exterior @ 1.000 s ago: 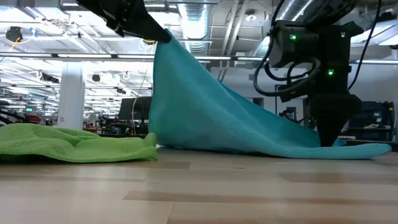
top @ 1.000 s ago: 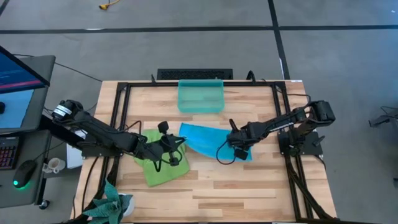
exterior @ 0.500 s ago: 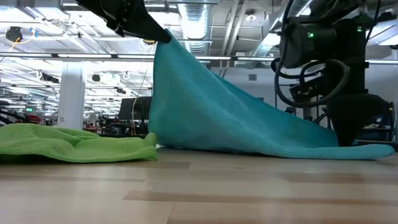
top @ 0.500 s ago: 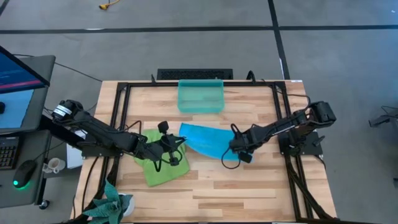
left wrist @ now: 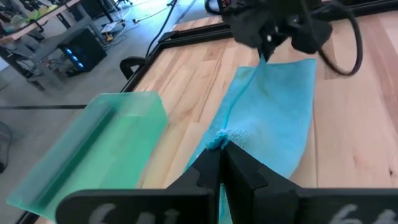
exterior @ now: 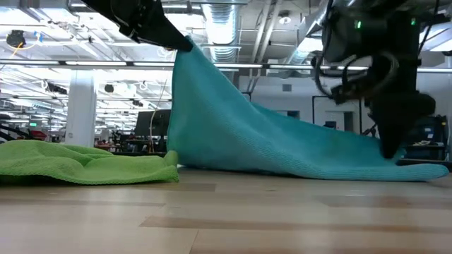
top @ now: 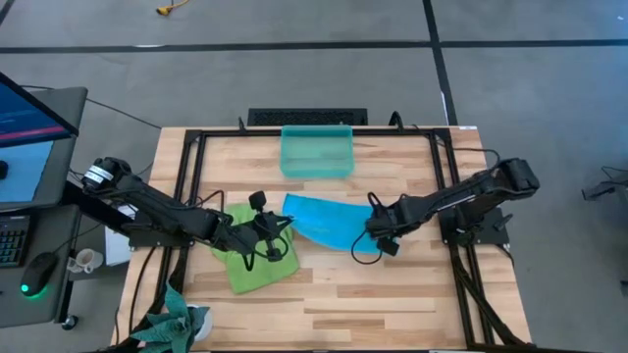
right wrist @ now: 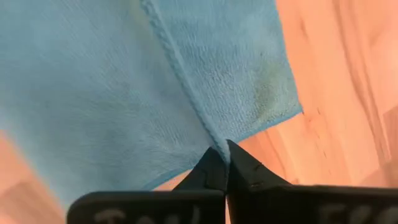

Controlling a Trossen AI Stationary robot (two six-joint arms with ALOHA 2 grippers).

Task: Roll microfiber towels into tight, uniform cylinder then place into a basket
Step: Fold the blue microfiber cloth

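The sky-blue towel (top: 329, 222) lies mid-table, with its left corner raised high and its right end (exterior: 424, 170) on the wood. My left gripper (exterior: 180, 39) is shut on that raised corner; it also shows in the high view (top: 279, 233). My right gripper (exterior: 390, 149) is shut on the towel's right part, low over the table (top: 377, 238). The lime-green towel (top: 253, 261) lies crumpled flat on the table at the left, under my left arm. The teal basket (top: 316, 150) stands at the far edge. My left gripper pinches the blue towel's bunched left corner (left wrist: 217, 140) between its two fingers. The corner is lifted well clear of the table, and the cloth slopes down from it to the right. My right gripper pinches the towel's hemmed edge (right wrist: 213, 140) between its fingertips, pointing down from above near the right end. The cloth there is just above the wood, and the end beyond it lies on the table.
A black frame (top: 196, 147) runs round the tabletop. Bare wood (top: 392, 304) lies along the near side. A desk with a monitor (top: 29, 108) stands beyond the left edge, and a green plant (top: 172, 324) stands on the table's near left corner.
My right gripper has moved slightly toward the table's right edge, staying low, and has just shut on the blue towel. The cloth between the two grippers has been drawn straighter and flatter. The raised left corner has stayed where it was.
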